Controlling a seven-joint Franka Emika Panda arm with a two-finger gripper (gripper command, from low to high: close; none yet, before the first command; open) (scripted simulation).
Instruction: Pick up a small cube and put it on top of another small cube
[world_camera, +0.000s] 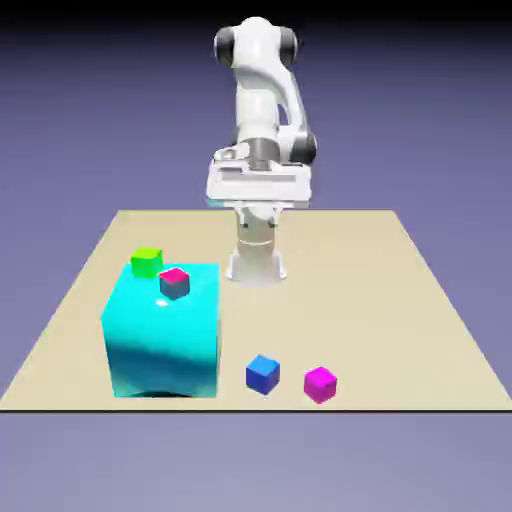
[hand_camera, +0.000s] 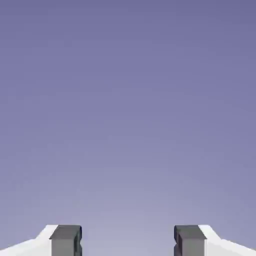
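A beige table (world_camera: 420, 300) lies before a plain blue-violet backdrop, with the white arm (world_camera: 262, 90) raised at its far edge. The gripper (hand_camera: 128, 240) is spread wide: in the hand view the two grey fingertips (hand_camera: 65, 240) sit far apart with only backdrop between them, holding and touching nothing.

The small magenta cube (world_camera: 320, 383) rests on the table close to the near edge, just to the exterior view's right of a small blue cube (world_camera: 263, 374) and apart from it. The pink-topped cube with dark sides (world_camera: 174, 283) appears to sit on the top of the big cyan cube (world_camera: 163, 335), near its far edge. A small green cube (world_camera: 147, 261) sits on top of the cyan cube too, at its far corner on the exterior view's left. The table's middle and the exterior view's right side lie bare.
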